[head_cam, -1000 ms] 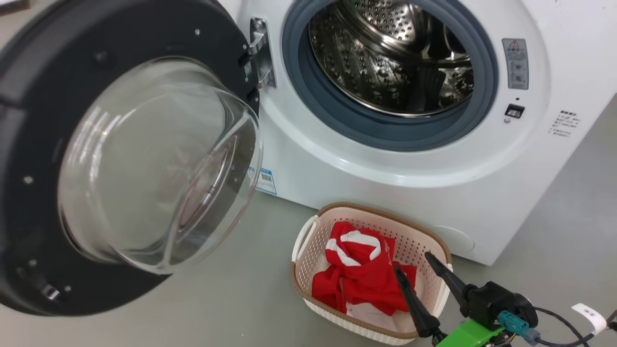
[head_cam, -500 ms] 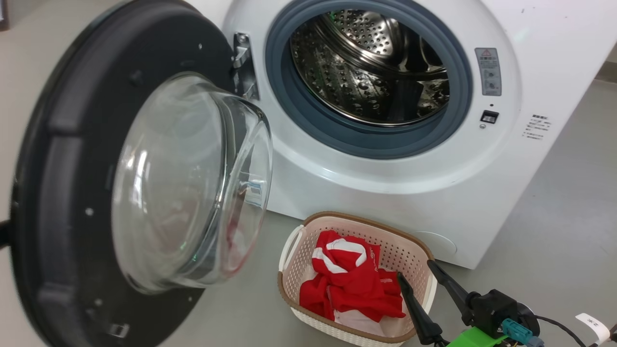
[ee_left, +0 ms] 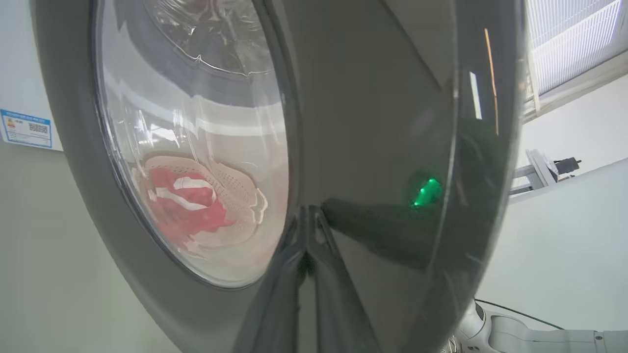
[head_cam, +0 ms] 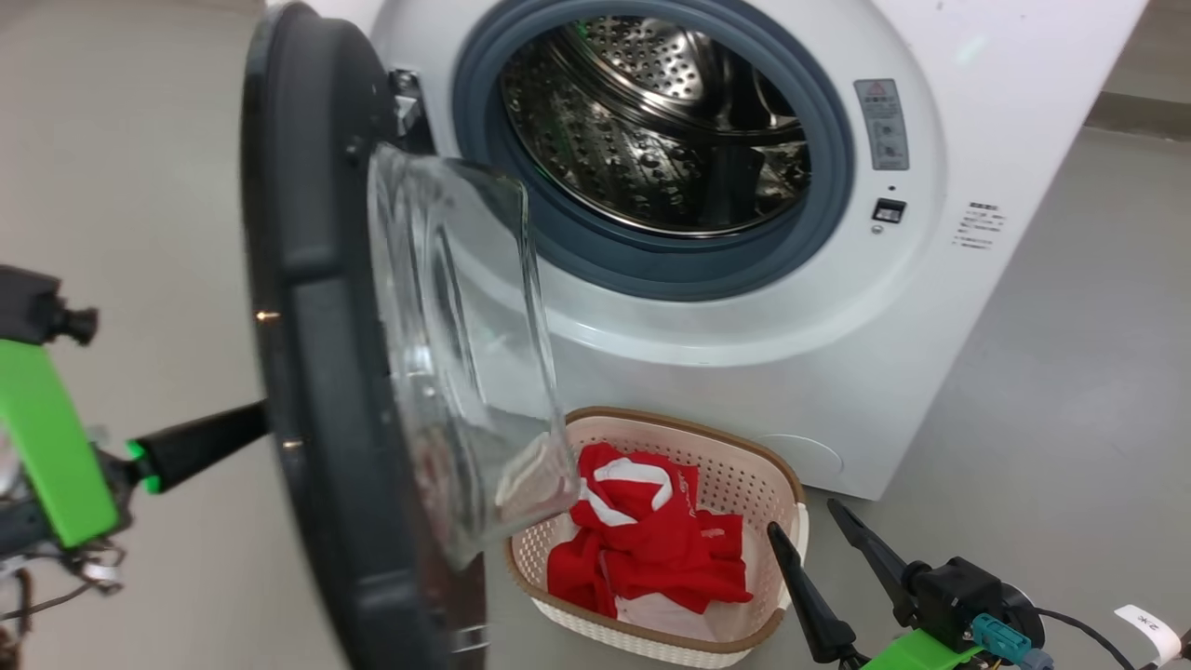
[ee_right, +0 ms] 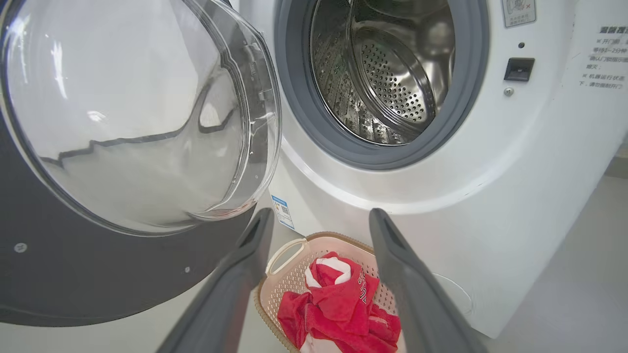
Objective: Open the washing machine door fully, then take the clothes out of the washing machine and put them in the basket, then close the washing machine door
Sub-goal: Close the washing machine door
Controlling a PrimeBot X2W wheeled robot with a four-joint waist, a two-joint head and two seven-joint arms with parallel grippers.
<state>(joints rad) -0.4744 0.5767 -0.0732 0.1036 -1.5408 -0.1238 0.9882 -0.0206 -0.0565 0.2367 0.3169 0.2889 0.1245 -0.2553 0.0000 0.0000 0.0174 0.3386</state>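
The washing machine (head_cam: 744,372) stands with its steel drum (head_cam: 651,121) showing no clothes inside. Its door (head_cam: 316,372) is half swung, edge-on to the head view, the glass bowl (head_cam: 465,354) facing the machine. My left gripper (head_cam: 251,421) is shut and empty, its tips (ee_left: 306,211) against the door's glossy outer face (ee_left: 382,122). The basket (head_cam: 689,426) sits on the floor below the opening with the red and white clothes (head_cam: 651,549) in it. My right gripper (head_cam: 802,516) hangs open and empty just right of the basket, and its wrist view looks over the basket (ee_right: 282,252) and clothes (ee_right: 338,304).
Grey floor (head_cam: 1070,391) runs left and right of the machine. A blue sticker (ee_right: 282,212) marks the machine's lower front. Cables and a white tag (head_cam: 1140,622) trail behind my right gripper. The door's bowl overhangs the basket's left end.
The door has swung from wide open towards the machine and now stands edge-on. My left gripper has come into the head view behind it. The head camera has shifted; the right gripper has hardly moved.
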